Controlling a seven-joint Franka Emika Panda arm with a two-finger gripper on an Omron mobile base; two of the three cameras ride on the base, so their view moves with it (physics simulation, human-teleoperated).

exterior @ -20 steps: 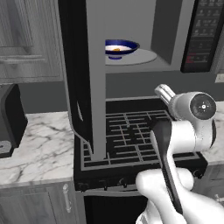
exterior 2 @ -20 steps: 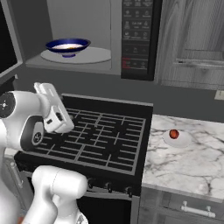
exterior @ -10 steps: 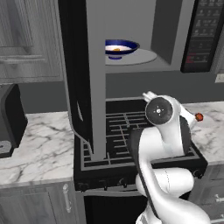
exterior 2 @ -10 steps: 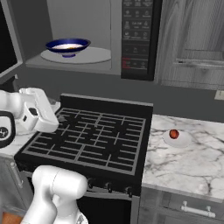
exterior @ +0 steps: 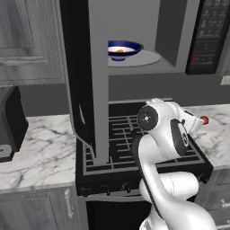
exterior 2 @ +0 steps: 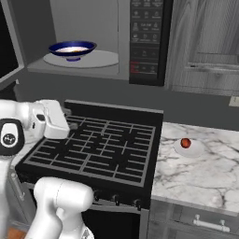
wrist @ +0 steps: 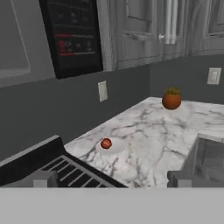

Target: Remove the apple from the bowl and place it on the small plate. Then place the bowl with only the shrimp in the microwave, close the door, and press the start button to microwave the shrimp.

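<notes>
While the door (exterior: 85, 76) stands swung wide open on the left, the microwave (exterior 2: 88, 37) holds the bowl (exterior 2: 72, 48) on its round turntable; black button panel (exterior 2: 147, 39) to its right. Stove (exterior 2: 102, 144) sits below, marble counter (exterior 2: 196, 172) to the right of it.

Bowl: dark blue, an orange fleck inside, likely the shrimp (exterior: 119, 51), though too small to be sure of its shape.

Small plate (exterior 2: 189, 148) lies on the right counter near the stove edge, with the apple (exterior 2: 186, 143) resting on it. Small potted plant (wrist: 171, 98) far back in the counter corner.

Gripper (wrist: 111, 178): fingers spread wide, nothing between them, low over the stove, facing the right counter.

Progress, as judged: apple moved, bowl loaded. Left to do: shut the door, press start. Arm would need to get round the door's outer face on the left to push it closed.
</notes>
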